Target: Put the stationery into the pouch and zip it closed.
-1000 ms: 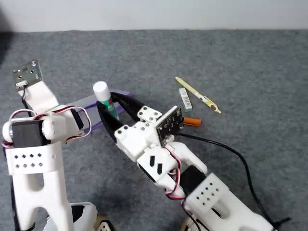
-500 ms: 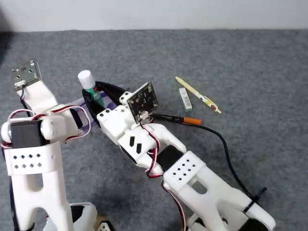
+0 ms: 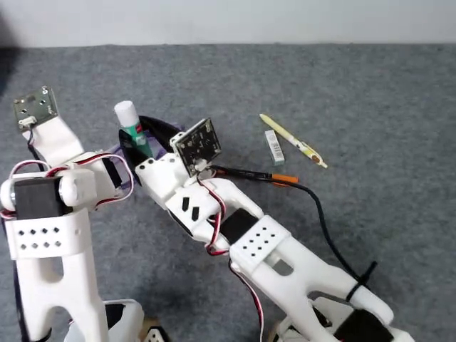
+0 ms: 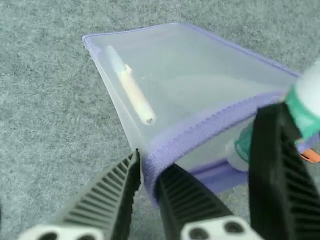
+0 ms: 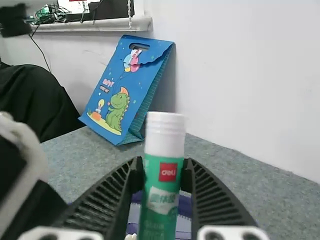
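Note:
My left gripper (image 4: 147, 167) is shut on the purple zip edge of the translucent pouch (image 4: 200, 75), which lies on the grey carpet with a pale pen (image 4: 134, 94) inside. The right gripper (image 5: 162, 170) is shut on a glue stick (image 5: 161, 172) with a green body and white cap, held upright. From above, the glue stick (image 3: 128, 122) stands over the pouch (image 3: 114, 152) mouth, beside the left arm (image 3: 50, 199). The left wrist view shows the glue stick (image 4: 306, 105) and a black right finger (image 4: 280, 165) at the open zip. Most of the pouch is hidden under both arms.
On the carpet to the right lie a yellow pen (image 3: 292, 141), a small white eraser (image 3: 273, 144) and a black pen with an orange end (image 3: 260, 175). The right arm's black cable (image 3: 324, 214) trails across the carpet. A blue gift bag (image 5: 129, 90) stands by the wall.
The right arm has swung left and slightly away with the glue stick, bringing it over the pouch mouth; its wrist has turned. The left arm has held still on the pouch.

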